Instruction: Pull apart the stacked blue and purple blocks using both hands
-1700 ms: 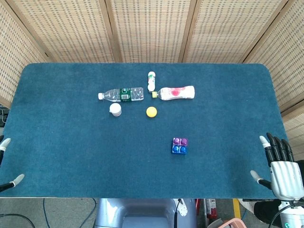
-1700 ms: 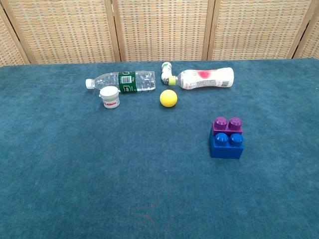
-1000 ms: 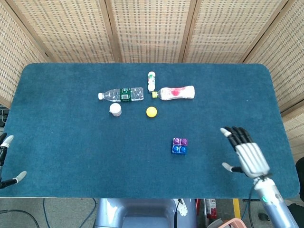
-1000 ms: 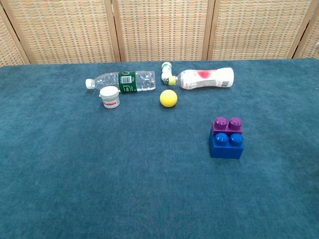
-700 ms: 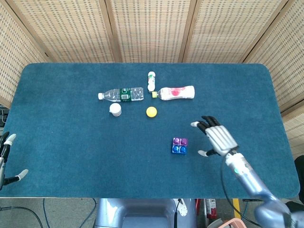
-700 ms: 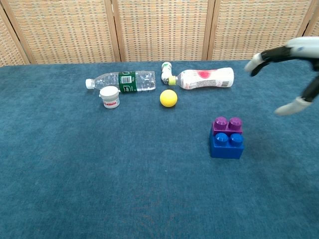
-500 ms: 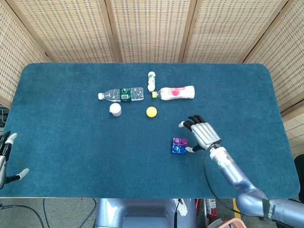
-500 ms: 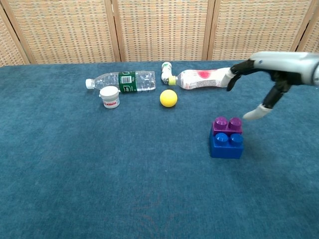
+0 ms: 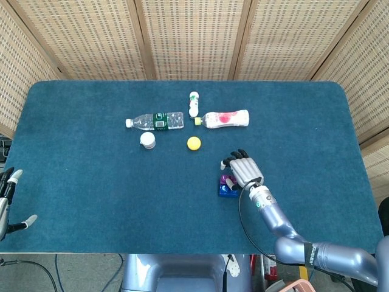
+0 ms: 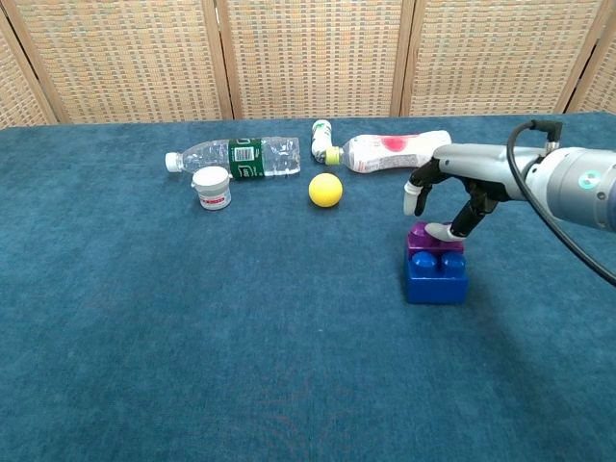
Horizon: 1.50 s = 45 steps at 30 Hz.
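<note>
Two stacked blocks sit right of centre on the blue counter (image 10: 144, 366), under the right hand (image 9: 244, 171).
The purple block (image 10: 435, 239) rests on the blue block (image 10: 436, 276); spread fingers (image 10: 413, 200) hover above it, thumb touching its top. The left hand (image 9: 7, 201) waits over the counter's left edge, fingers apart and holding nothing.

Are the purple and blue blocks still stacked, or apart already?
Stacked: the purple block sits on the blue block, right hand just above it.
</note>
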### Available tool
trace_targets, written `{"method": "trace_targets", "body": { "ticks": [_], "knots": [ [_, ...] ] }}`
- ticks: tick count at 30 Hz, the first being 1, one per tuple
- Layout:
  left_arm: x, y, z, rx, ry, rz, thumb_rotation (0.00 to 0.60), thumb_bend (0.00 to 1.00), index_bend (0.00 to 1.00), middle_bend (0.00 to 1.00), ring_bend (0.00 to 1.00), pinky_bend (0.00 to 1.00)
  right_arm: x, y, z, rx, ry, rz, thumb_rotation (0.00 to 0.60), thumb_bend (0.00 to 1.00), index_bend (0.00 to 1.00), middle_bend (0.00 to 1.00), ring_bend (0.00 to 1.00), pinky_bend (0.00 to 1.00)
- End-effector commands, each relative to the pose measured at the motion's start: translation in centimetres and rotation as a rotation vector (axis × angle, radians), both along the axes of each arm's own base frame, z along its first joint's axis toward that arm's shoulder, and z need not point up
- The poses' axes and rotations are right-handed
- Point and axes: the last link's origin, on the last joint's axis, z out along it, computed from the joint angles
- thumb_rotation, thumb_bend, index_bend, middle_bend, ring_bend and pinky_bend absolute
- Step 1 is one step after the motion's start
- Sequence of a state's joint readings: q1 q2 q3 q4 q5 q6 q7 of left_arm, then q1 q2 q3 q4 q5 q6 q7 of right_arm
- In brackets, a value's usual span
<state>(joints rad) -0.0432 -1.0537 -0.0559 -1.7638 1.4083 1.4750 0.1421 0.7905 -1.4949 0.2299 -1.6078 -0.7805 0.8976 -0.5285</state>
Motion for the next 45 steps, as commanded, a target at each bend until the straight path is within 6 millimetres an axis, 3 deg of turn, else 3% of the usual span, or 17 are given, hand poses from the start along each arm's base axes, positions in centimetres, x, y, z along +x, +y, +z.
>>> {"method": "trace_targets", "body": {
  "ticks": [1, 16, 31, 35, 40, 45],
  "knots": [
    [0.0, 0.0, 0.0, -0.001, 0.0, 0.001, 0.6, 0.0, 0.0, 0.0, 0.0, 0.0, 0.3, 0.2, 0.1, 0.004, 0.008, -0.001, 0.6, 0.34, 0.35, 0.31, 0.11, 0.0],
    [0.1, -0.1, -0.2, -0.01, 0.002, -0.006, 0.6, 0.0, 0.0, 0.0, 0.0, 0.0, 0.2, 0.8, 1.3, -0.013, -0.017, 0.002, 0.6, 0.34, 0.35, 0.31, 0.11, 0.0],
    [0.1, -0.1, -0.2, -0.008, 0.0, -0.005, 0.6, 0.0, 0.0, 0.0, 0.0, 0.0, -0.7, 1.0, 0.0, 0.023, 0.035, -0.019, 0.6, 0.33, 0.35, 0.32, 0.11, 0.0],
    [0.0, -0.1, -0.2, -0.008, 0.0, -0.005, 0.6, 0.0, 0.0, 0.0, 0.0, 0.0, -0.9, 1.0, -0.3, 0.029, 0.046, -0.025, 0.6, 0.34, 0.39, 0.39, 0.12, 0.0],
    [0.0, -0.1, -0.3, -0.009, 0.001, -0.004, 0.6, 0.0, 0.0, 0.0, 0.0, 0.0, -0.8, 0.6, -0.4, 0.01, 0.052, -0.017, 0.6, 0.43, 0.57, 0.6, 0.21, 0.0],
    [-0.1, 0.0, -0.3, -0.011, 0.002, 0.0, 0.6, 0.0, 0.0, 0.0, 0.0, 0.0, -0.4, 0.5, 0.1, -0.042, 0.011, 0.018, 0.6, 0.43, 0.62, 0.65, 0.24, 0.0]
  ]
}}
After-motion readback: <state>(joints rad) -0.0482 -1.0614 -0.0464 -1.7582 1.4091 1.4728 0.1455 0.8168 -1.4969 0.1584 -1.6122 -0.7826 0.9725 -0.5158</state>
